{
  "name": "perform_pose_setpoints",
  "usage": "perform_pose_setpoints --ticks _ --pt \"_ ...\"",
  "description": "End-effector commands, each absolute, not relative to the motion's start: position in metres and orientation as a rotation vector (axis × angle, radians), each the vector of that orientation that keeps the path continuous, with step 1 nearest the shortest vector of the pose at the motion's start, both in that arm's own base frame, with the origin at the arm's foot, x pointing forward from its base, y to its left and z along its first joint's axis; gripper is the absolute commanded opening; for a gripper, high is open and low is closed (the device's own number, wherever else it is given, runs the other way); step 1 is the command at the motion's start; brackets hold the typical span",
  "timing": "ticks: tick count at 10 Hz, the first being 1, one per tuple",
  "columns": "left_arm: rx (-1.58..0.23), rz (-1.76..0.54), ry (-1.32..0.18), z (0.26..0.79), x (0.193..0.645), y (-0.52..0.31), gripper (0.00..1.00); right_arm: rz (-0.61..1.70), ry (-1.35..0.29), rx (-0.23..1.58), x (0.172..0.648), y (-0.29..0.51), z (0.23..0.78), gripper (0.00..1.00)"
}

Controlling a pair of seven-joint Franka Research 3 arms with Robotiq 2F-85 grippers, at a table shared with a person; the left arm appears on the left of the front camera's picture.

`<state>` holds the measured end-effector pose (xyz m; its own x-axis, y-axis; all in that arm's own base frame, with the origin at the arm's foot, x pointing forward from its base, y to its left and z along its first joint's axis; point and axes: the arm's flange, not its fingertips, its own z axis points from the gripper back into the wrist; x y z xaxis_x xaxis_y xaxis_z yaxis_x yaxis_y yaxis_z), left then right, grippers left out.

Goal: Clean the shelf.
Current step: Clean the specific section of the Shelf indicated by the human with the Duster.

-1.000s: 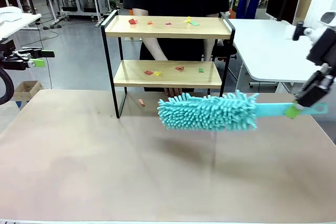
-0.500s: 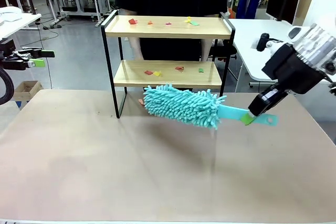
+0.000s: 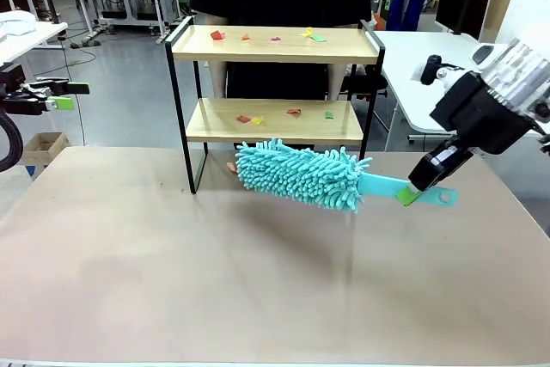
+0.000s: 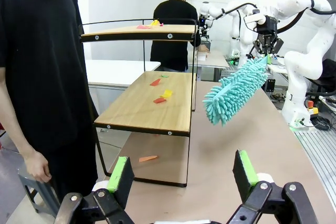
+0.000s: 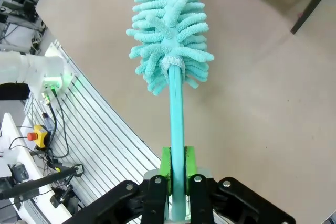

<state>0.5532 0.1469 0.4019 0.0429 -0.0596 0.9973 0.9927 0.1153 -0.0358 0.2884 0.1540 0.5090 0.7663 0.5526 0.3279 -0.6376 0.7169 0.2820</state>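
Centrally, the shelf (image 3: pixel 352 45) stands at the far edge of the table (image 3: pixel 129 255), coloured scraps (image 3: pixel 257 119) on both boards. The right gripper (image 3: pixel 418 188) pinches the teal duster (image 3: pixel 296 174) by its stiff handle, soft head just before the lower board; the left gripper (image 4: pixel 181 174) is spread, idle. Judged light and tippable, the shelf is best steadied by its black frame (image 3: pixel 178 100).

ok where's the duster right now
In the front view the teal duster hangs over the table, held by its handle in the right pincer, head in front of the shelf by its lower board.
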Motion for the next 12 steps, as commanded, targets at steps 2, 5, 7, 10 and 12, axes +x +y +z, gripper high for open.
perform_pose_setpoints --ticks 2,5,7,10,12 --pt "-1.095 -1.127 -1.193 0.405 0.552 0.147 1.0 0.615 -0.248 0.428 0.292 0.192 0.499 0.13" --pt "-1.095 -1.127 -1.193 0.405 0.552 0.147 1.0 0.543 -0.23 0.425 0.301 0.231 0.48 0.13" --pt "-1.095 -1.127 -1.193 0.405 0.552 0.147 1.0 0.488 -0.268 0.419 0.306 0.263 0.465 0.13" --pt "-1.095 -1.127 -1.193 0.405 0.552 0.147 1.0 0.376 -0.372 0.387 0.309 0.303 0.452 0.13" --pt "-1.095 -1.127 -1.193 0.405 0.552 0.147 1.0 0.318 -0.383 0.402 0.319 0.33 0.44 0.13"
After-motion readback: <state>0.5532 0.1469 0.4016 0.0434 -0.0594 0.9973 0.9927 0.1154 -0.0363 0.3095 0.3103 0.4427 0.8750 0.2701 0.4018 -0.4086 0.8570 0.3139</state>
